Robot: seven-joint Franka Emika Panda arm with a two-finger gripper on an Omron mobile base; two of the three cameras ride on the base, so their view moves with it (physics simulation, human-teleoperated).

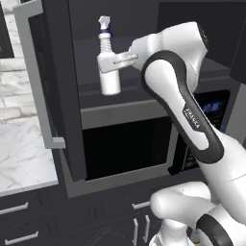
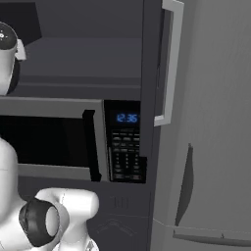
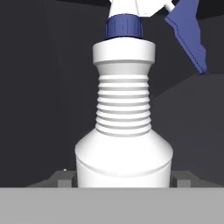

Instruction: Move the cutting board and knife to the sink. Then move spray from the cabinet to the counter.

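The spray (image 1: 109, 79) is a white bottle with a ribbed neck, blue collar and blue trigger. It stands upright inside the open cabinet (image 1: 144, 19), above the microwave. My gripper (image 1: 113, 61) reaches in from the right and is shut on the bottle's shoulder. In the hand view the spray (image 3: 124, 131) is very close, with my gripper (image 3: 124, 177) low on its body and one fingertip (image 3: 63, 177) against each side. The counter (image 1: 19, 153) lies to the lower left. The cutting board, knife and sink are out of view.
The cabinet's left door (image 1: 36, 72) hangs open with its grey bar handle toward me. The other door (image 2: 152, 73) stands open on the right. A microwave (image 1: 125, 144) sits below the shelf, clock panel (image 2: 126, 117) lit. Dark drawers (image 1: 14, 209) run under the counter.
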